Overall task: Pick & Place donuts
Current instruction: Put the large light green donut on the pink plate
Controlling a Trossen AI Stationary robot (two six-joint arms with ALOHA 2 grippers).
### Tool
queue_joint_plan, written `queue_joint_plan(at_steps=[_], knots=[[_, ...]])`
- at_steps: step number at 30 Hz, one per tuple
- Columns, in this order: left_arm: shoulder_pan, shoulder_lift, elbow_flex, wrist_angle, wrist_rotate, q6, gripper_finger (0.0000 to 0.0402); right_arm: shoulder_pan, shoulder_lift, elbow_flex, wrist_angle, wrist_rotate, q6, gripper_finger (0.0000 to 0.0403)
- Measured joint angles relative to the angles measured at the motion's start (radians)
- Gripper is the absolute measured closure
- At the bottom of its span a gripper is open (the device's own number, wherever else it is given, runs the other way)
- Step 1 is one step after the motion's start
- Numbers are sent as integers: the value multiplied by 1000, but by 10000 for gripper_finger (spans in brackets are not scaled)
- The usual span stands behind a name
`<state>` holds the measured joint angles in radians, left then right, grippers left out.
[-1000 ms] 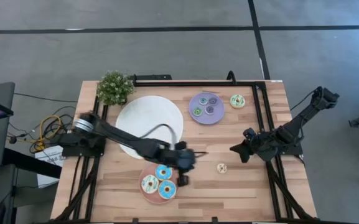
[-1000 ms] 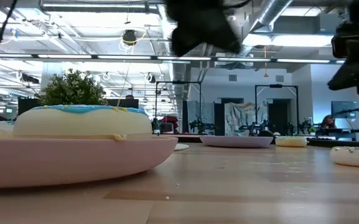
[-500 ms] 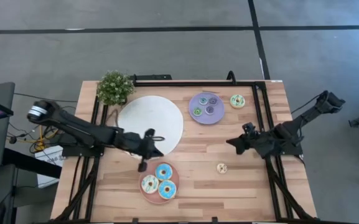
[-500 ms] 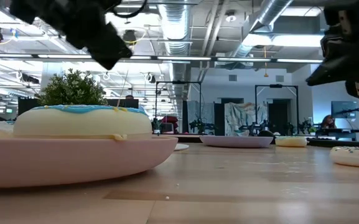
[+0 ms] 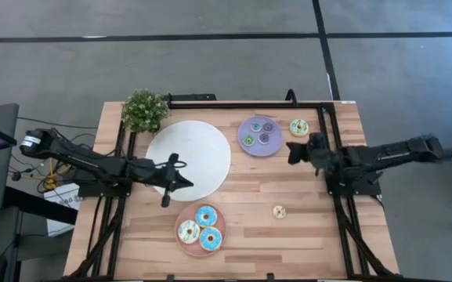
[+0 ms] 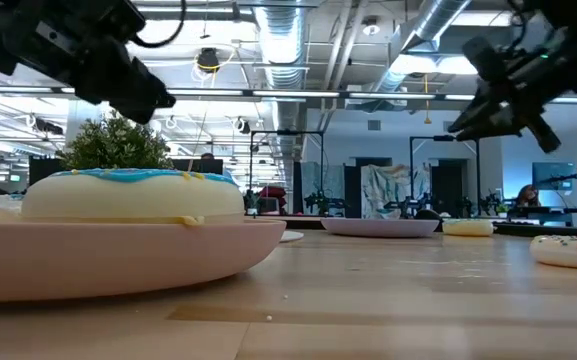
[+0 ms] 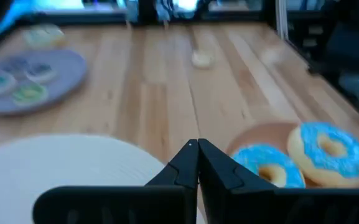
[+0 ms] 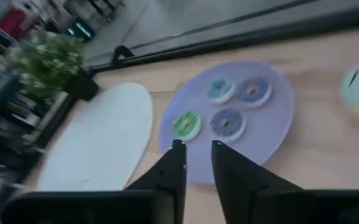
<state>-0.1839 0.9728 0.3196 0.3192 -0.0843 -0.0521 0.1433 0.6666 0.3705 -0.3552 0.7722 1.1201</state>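
Three larger donuts, two iced light blue [image 5: 205, 216] and one white with blue-green streaks, lie on the pink plate [image 5: 183, 243]. Several mini donuts [image 8: 187, 124] sit on the lilac plate [image 8: 272, 137]. A pale green donut [image 5: 298, 127] lies on the table beside that plate. The beige mini donut [image 5: 279, 211] lies alone on the wood. My left gripper [image 7: 196, 149] is shut and empty above the white plate's near-left rim [image 5: 180, 180]. My right gripper [image 8: 198, 152] hangs narrowly open and empty just right of the lilac plate [image 5: 289, 150], raised above the table.
The big white plate [image 5: 202, 145] fills the table's left centre. A potted plant [image 5: 143, 110] stands at the far-left corner. A black frame rail [image 5: 331, 157] runs along the right side. Bare wood lies between the pink plate and the beige mini donut.
My left gripper has swung away from the pink plate's right side toward the table's left edge and now hangs over the white plate's near rim. My right gripper has moved toward the far edge, up to the lilac plate, its arm stretched out level. No donut has moved.
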Motion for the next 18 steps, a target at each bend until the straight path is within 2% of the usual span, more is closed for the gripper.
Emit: queue_joint_plan(at_steps=[4,10,13,18], knots=[[6,-82,-32,24,-81,40,401,-221,2,78,-38,-176,-207,304],[31,-194,-31,9,-150,63,401,-592,70,233,-169,-372,-403,239],[39,-226,-31,1,-180,52,401,-752,145,302,-235,-479,-499,206],[42,-236,-31,-1,-230,50,401,-947,336,381,-322,-584,-578,170]])
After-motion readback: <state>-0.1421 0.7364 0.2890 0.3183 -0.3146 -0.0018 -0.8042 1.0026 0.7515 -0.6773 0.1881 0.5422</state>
